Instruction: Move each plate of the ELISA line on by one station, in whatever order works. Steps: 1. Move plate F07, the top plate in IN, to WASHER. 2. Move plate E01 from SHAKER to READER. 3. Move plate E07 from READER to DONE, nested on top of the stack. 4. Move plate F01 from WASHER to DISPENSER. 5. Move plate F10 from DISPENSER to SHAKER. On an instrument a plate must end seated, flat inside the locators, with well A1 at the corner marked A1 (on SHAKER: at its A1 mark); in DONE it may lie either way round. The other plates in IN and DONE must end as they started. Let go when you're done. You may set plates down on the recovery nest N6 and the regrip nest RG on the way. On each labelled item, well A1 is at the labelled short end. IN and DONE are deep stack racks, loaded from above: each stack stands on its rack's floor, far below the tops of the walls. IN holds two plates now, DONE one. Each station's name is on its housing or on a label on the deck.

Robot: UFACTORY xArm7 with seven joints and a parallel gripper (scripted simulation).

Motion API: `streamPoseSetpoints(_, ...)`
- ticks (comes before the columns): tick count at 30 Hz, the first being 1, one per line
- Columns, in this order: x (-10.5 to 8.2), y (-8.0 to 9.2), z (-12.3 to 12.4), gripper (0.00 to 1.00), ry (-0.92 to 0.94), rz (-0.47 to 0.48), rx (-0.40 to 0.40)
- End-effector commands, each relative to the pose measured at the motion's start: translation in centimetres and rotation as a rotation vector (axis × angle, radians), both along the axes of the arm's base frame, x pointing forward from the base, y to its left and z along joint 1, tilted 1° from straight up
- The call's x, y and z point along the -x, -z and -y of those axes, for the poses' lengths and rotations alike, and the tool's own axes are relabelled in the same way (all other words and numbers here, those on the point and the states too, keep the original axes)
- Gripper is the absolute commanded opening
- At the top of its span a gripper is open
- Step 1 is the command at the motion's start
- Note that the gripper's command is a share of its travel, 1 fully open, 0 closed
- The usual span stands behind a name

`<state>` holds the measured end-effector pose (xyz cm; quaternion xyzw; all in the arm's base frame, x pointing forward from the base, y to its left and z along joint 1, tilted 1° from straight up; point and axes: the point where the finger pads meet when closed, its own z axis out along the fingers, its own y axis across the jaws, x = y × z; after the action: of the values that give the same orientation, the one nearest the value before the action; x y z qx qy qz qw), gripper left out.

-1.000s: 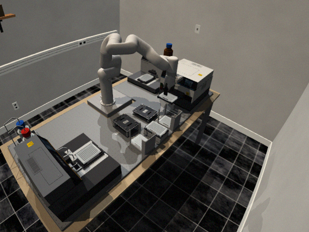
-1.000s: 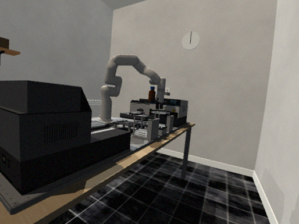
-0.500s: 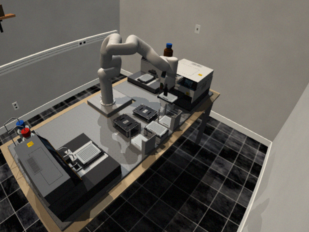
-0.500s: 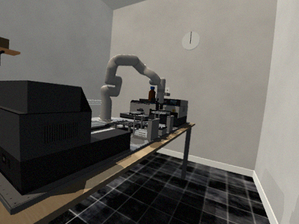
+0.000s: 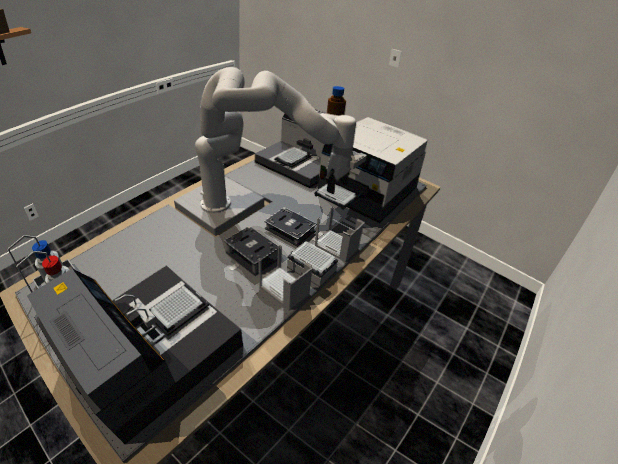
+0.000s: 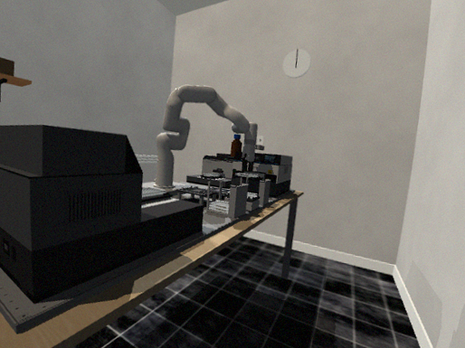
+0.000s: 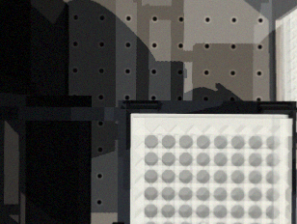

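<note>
A white well plate (image 5: 338, 195) (image 7: 212, 169) lies on the dark tray in front of the white instrument (image 5: 390, 150) at the back right. My gripper (image 5: 330, 189) (image 6: 249, 167) hangs just above this plate's near-left end, open and empty. My fingers do not show in the wrist view, where the plate fills the lower right. Another plate (image 5: 292, 156) lies on the back instrument. A plate (image 5: 314, 256) sits on the small unit between two walled racks (image 5: 351, 236) (image 5: 297, 290), each with a plate inside. A plate (image 5: 176, 304) lies on the large dark instrument at the front left.
Two black empty nests (image 5: 252, 246) (image 5: 290, 223) stand mid-deck near the arm's base (image 5: 216, 204). A brown bottle (image 5: 336, 103) stands behind the arm. Red- and blue-capped bottles (image 5: 48, 260) stand at the far left. The white instrument rises close to the gripper's right.
</note>
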<state>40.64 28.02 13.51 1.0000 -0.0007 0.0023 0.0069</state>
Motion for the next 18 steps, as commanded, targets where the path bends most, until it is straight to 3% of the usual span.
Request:
streamPoseSetpoints(1, -0.1, 0.31, -0.08, 1.0, 0.0, 0.004, -0.002)
streamPoseSetpoints(18, -0.12, 1.1, -0.08, 1.0, 0.0, 0.004, -0.002)
